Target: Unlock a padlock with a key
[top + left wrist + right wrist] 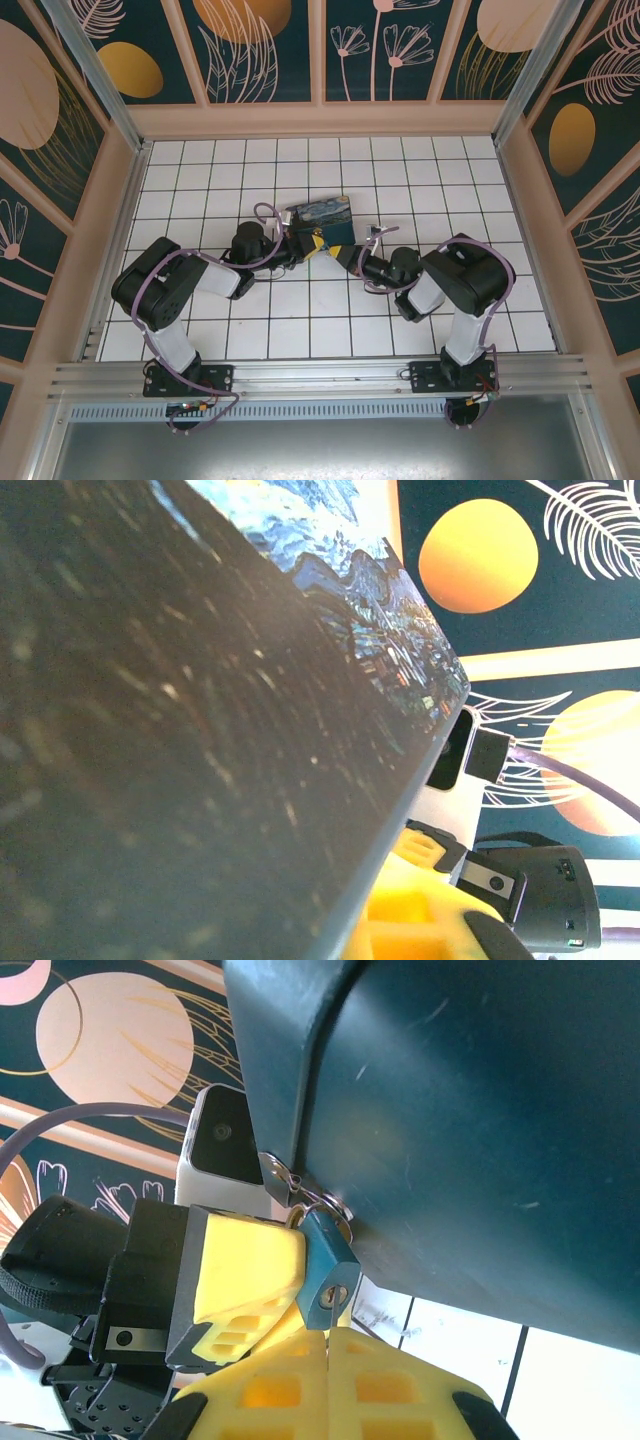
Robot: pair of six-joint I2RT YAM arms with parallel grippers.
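Note:
A small teal-blue padlock (325, 1260) hangs by its shackle from the metal hasp (282, 1178) of the dark-blue swirl-painted box (450, 1110). My right gripper (327, 1338) is shut on the key (333, 1310), whose thin blade runs from between the yellow pads up into the keyhole. One yellow finger (245, 1265) of my left gripper presses the padlock's side, with a second one behind it, so the left gripper is shut on the padlock. From above, the left gripper (303, 243) and right gripper (332, 250) meet at the front edge of the box (322, 215).
The box's dark side (200, 730) looms close in the left wrist view, with my own blurred yellow finger (415, 920) below it and the right wrist's camera (455, 752) beyond. White tiled floor (300, 320) lies around the arms, walled by painted panels (260, 50).

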